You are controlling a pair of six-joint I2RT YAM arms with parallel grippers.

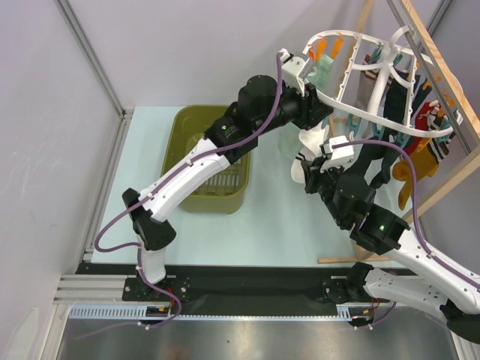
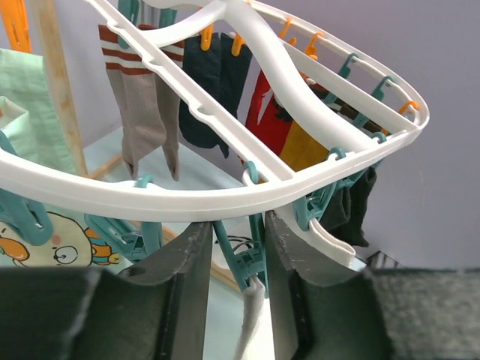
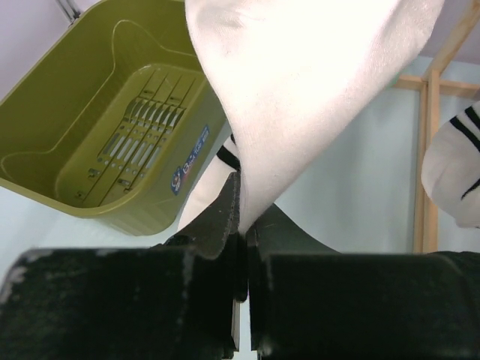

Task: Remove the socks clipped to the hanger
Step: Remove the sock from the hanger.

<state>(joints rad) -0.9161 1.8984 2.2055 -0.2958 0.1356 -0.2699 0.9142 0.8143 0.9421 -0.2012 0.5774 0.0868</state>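
The hanger (image 1: 352, 106) hangs tilted from the wooden rack (image 1: 436, 58) at the far right of the desk (image 1: 150, 150), high above it, with both arms reaching up to its near rim. The left tool (image 2: 240, 223) is just under the white rim. Its fingers (image 2: 187, 277) stand partly apart, one on each side of a teal peg (image 2: 251, 262) and close against it; I cannot tell whether they squeeze it. A strip of white cloth (image 2: 251, 326) dangles from that peg between the fingers. Lower down, the right tool (image 3: 244, 202) is pressed together on the striped sock (image 3: 300, 82), pinching a fold of its white fabric, and the sock rises taut from the pinch toward the rim. A second white sock (image 3: 450, 165) with black bands hangs just to its right. Most of the other socks are clipped around the far side of the ring: a black one (image 2: 210, 82), a red one (image 2: 266, 112), a mustard one (image 2: 304, 146) and a greyish one with rust bands (image 2: 142, 112). The mint bear sock (image 2: 34, 112) hangs at the left, beside the left tool. The olive tub (image 1: 184, 135) sits on the desk, left of the hanger and under the left arm.
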